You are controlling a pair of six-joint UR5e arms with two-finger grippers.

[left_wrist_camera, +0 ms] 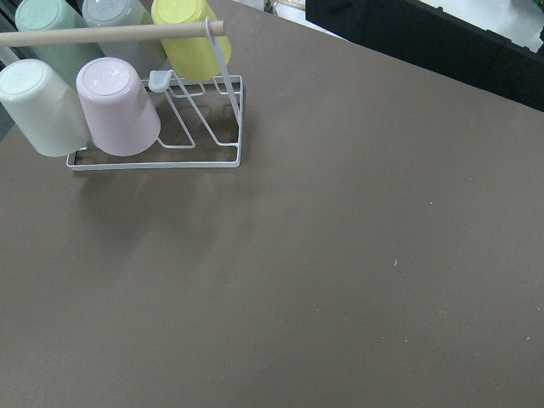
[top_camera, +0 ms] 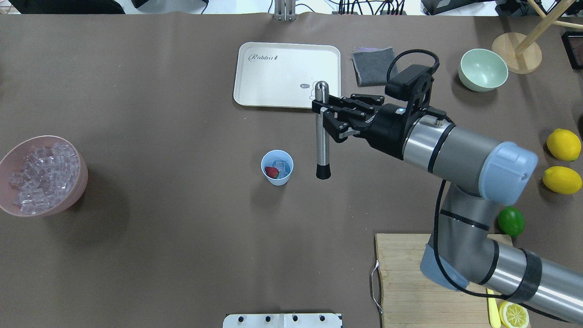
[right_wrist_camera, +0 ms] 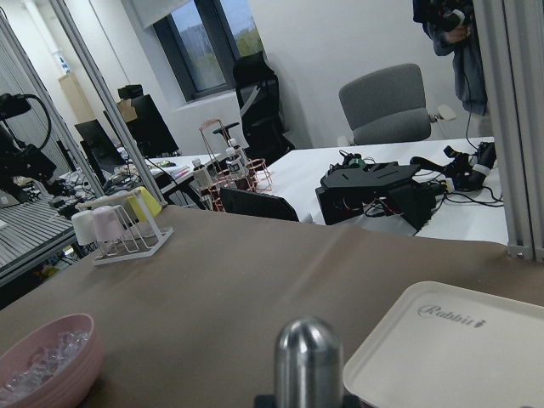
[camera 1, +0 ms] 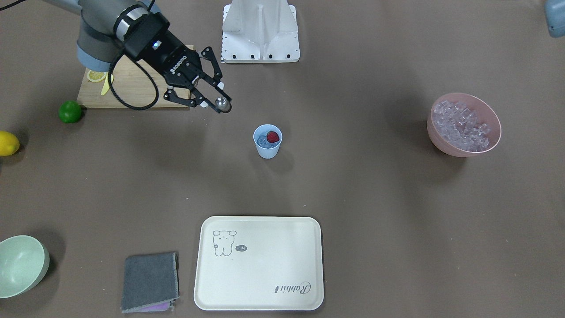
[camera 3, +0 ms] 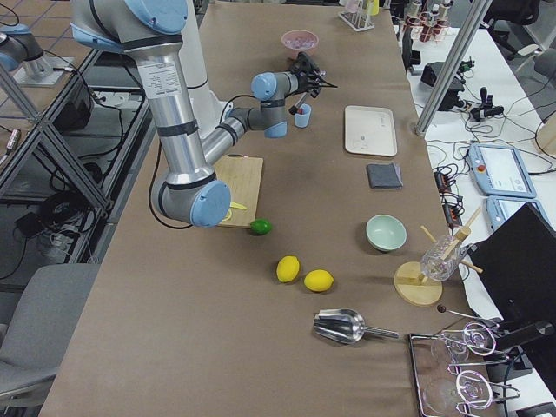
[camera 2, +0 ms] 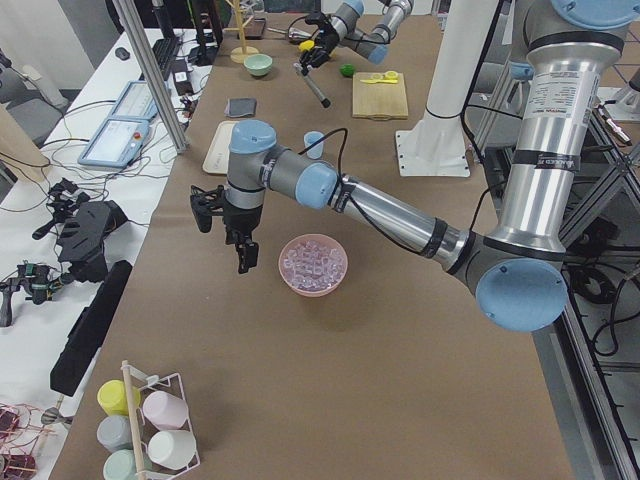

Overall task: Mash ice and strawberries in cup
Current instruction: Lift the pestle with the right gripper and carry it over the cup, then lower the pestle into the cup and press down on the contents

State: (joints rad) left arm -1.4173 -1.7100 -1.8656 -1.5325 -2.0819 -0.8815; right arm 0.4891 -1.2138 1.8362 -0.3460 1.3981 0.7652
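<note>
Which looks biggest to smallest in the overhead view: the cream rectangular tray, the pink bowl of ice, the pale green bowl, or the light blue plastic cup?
1. Cream rectangular tray
2. Pink bowl of ice
3. Pale green bowl
4. Light blue plastic cup
Only the first two look close in size.

Small tapered plastic cup (camera 1: 267,150): light blue. Small strawberry (camera 1: 273,137): red. Small glassy ice cubes (camera 1: 262,141): clear, colourless. Metal muddler rod (top_camera: 322,136): silver, black tip. Large round bowl (camera 1: 450,150): pink. Rectangular tray (camera 1: 265,274): cream, grey rabbit line-drawing and script. Table covering (camera 1: 375,212): plain brown.
</note>
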